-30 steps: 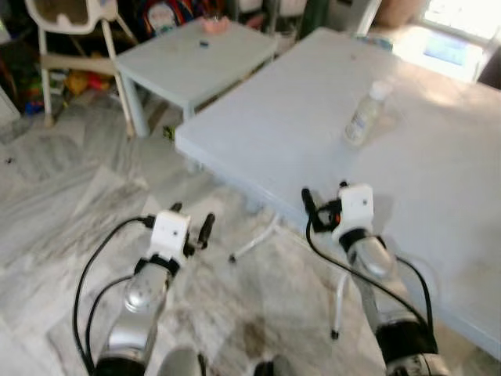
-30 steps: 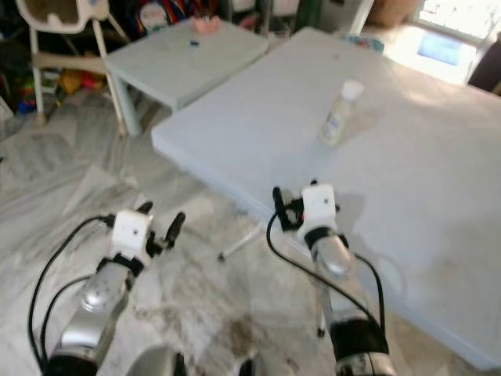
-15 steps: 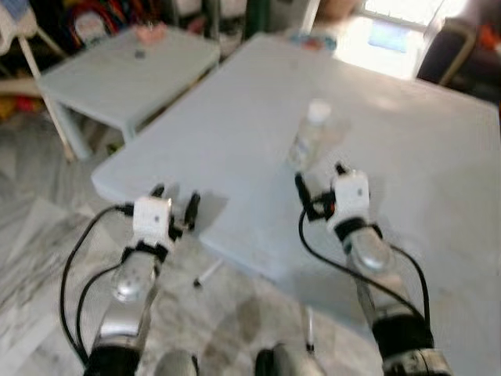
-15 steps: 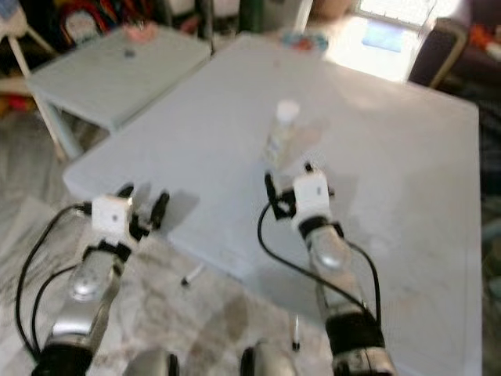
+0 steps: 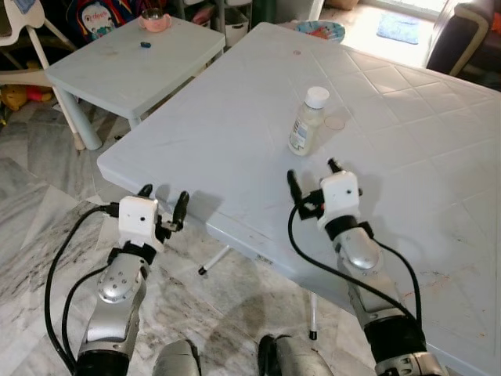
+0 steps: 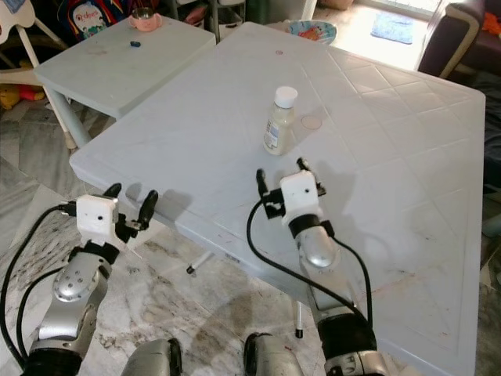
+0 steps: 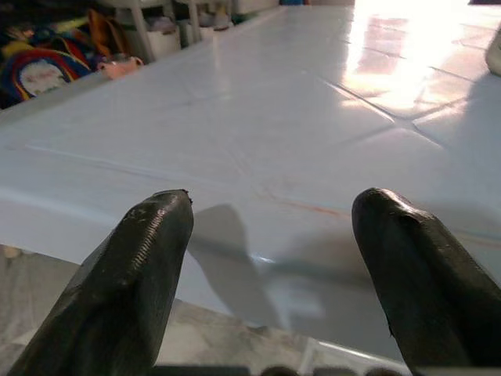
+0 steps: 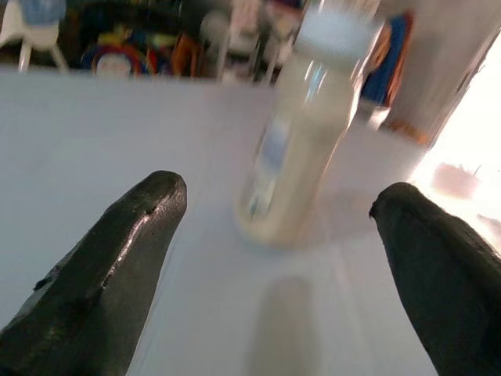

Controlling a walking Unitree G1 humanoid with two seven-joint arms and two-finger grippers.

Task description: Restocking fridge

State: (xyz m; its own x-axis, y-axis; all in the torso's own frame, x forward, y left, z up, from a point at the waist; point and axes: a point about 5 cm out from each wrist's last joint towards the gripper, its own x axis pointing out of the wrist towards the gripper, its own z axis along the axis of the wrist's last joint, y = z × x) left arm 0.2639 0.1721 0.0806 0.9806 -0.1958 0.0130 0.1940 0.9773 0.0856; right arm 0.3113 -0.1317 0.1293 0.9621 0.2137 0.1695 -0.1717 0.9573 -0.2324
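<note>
Reaching for the bottle (image 5: 308, 121) is judged to be the step in hand, the first pick of the restocking. A pale bottle with a white cap is seen standing upright on the large white counter (image 5: 407, 117), well in from the near edge and just beside a faint ring mark. The right tool (image 5: 311, 177) is held low over the counter, near the bottle but apart from it, with its two black fingers (image 8: 117, 258) spread wide and nothing between them; in the right wrist view the bottle is framed in the gap, slightly blurred. The left tool (image 5: 163, 205) is held at the counter's near edge, its fingers likewise parted and empty. A smaller side table (image 5: 102, 66) carrying a pink cup (image 5: 152, 19) stands beyond. For the next move, a short advance of the right tool is called for, so that the bottle's body sits between the fingers before they are closed; a knock against the tall, narrow bottle could tip it
</note>
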